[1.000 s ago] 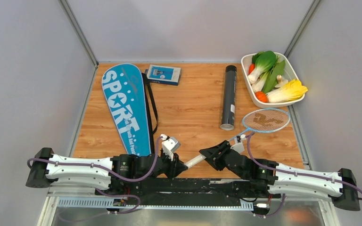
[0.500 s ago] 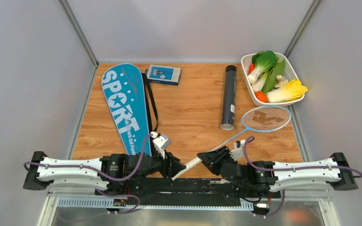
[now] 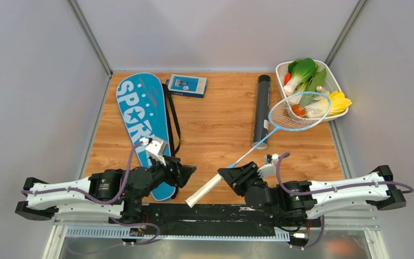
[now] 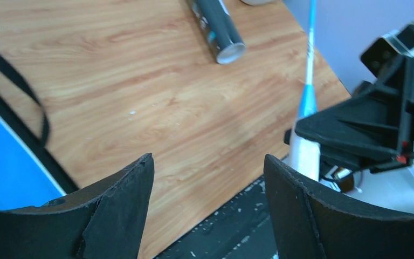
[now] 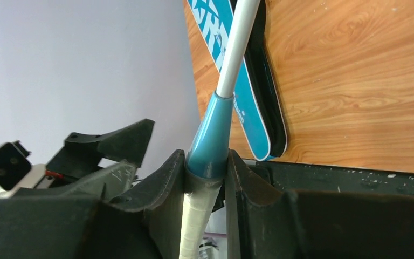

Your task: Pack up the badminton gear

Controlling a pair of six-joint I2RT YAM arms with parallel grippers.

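Observation:
My right gripper (image 3: pixel 227 176) (image 5: pixel 205 157) is shut on the light-blue racket, where its teal cone (image 5: pixel 211 141) meets the white handle (image 3: pixel 205 190). The racket slants up to the right, and its head (image 3: pixel 299 110) hangs over the tray's near edge. My left gripper (image 3: pixel 187 170) (image 4: pixel 209 163) stands open and empty to the left of the handle (image 4: pixel 304 156), apart from it. The blue SPORT cover (image 3: pixel 140 124) lies flat on the left. The long black tube (image 3: pixel 261 110) lies in the middle right.
A small blue box (image 3: pixel 186 85) lies at the back beside the cover. The white tray (image 3: pixel 333 81) of vegetables stands at the back right. The cover's black strap (image 4: pixel 32 102) trails over the wood. Grey walls close in both sides.
My left gripper opened, let go of the handle and drew back left. The right gripper closed on the racket and swung its head up off the table, over the tray.

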